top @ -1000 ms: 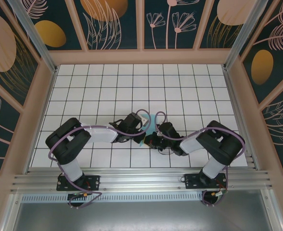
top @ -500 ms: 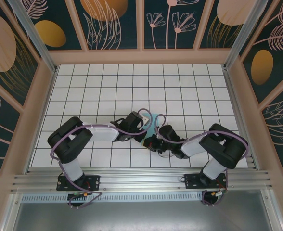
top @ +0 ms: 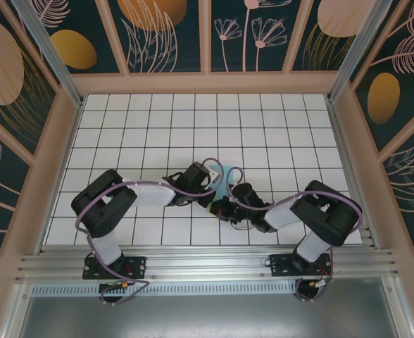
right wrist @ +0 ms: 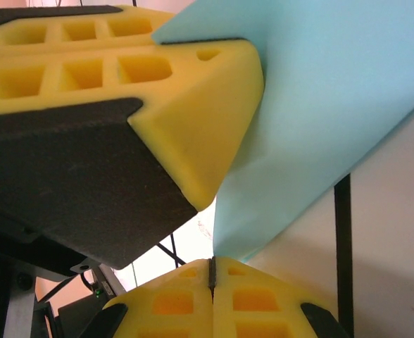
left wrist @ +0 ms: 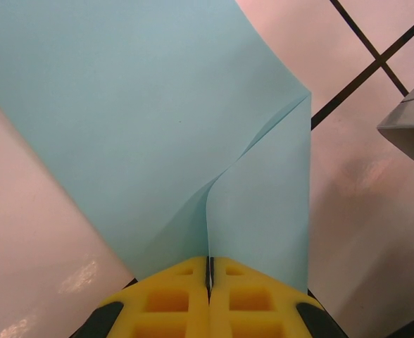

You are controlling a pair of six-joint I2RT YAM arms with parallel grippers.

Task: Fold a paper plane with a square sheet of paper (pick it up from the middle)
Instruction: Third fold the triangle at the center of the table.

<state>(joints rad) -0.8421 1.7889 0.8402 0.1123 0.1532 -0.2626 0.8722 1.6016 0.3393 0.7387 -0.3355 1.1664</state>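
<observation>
Positions of the left gripper (left wrist: 209,264) and right gripper (right wrist: 212,266) have shifted only slightly since the earlier frame. Each is closed tight on an edge of the square sheet of paper (left wrist: 143,120), held curved between them at the front centre of the tiled table (top: 263,120).

Bright, even light throughout.
Soft glare patches on the glossy tiles (left wrist: 80,274); wrist close-ups slightly blurred.
</observation>
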